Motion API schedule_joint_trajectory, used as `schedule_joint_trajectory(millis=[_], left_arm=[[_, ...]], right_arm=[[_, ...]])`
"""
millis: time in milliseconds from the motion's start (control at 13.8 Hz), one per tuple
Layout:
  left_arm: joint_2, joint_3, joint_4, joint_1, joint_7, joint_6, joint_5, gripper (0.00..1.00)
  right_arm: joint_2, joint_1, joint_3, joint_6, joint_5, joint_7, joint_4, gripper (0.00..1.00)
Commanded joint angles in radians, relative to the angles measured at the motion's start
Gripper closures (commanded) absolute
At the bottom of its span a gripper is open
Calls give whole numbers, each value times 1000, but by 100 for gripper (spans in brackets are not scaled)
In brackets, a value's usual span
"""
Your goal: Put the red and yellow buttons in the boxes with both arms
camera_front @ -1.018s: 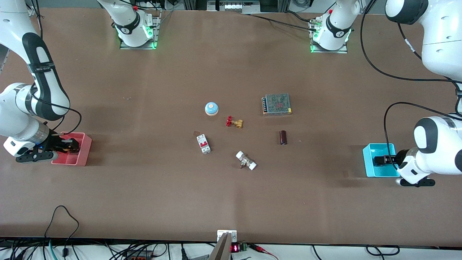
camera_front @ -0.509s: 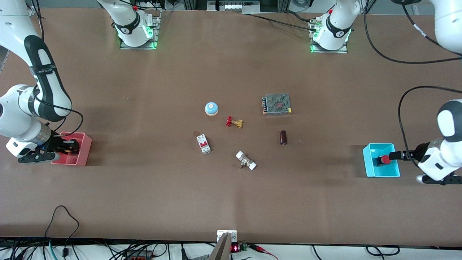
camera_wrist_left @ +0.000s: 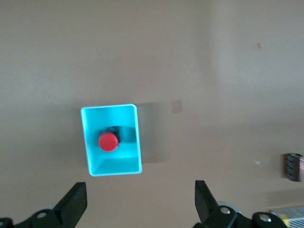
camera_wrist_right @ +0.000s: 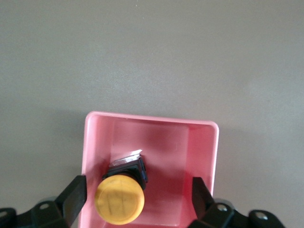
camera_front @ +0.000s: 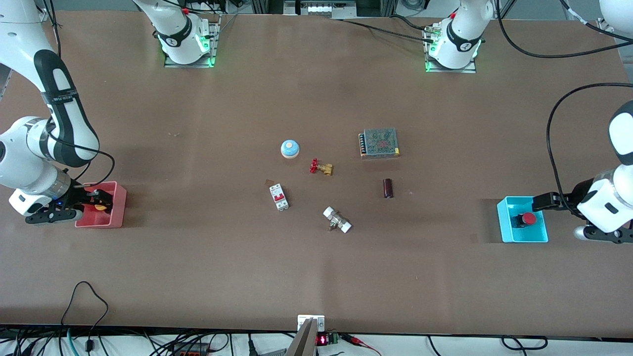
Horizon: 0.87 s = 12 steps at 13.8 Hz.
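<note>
The yellow button (camera_wrist_right: 119, 198) is lying in the pink box (camera_wrist_right: 202, 156), free between the right gripper's (camera_front: 101, 200) spread jaws. The red button (camera_wrist_left: 108, 141) (round cap up) is sitting in the cyan box (camera_wrist_left: 134, 137), clear of the left gripper's (camera_front: 539, 201) spread jaws.

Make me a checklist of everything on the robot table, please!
Surface: brown table, bare between the items.
Job's things: red button in the cyan box; yellow button in the pink box.
Clutter: blue dome, brass valve, breaker, white fitting, dark cylinder, mesh box.
Grippers: left gripper open above the cyan box; right gripper open over the pink box.
Cables: black cables along the table's near edge.
Surroundings: two more white robot arms at the table's far edge; equipment past the near edge.
</note>
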Motion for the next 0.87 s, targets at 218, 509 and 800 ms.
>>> schedule_joint_trajectory(millis=[218, 509, 800], left_arm=[[-188, -1, -94, -70, -133, -37, 9, 0], [-290, 117, -149, -156, -170, -76, -36, 0], [-408, 162, -252, -157, -164, -71, -84, 0]], right_arm=[[-33, 0, -14, -11, 19, -86, 37, 0], [-109, 27, -13, -156, 20, -77, 80, 0], [-183, 92, -7, -311, 69, -51, 126, 0]])
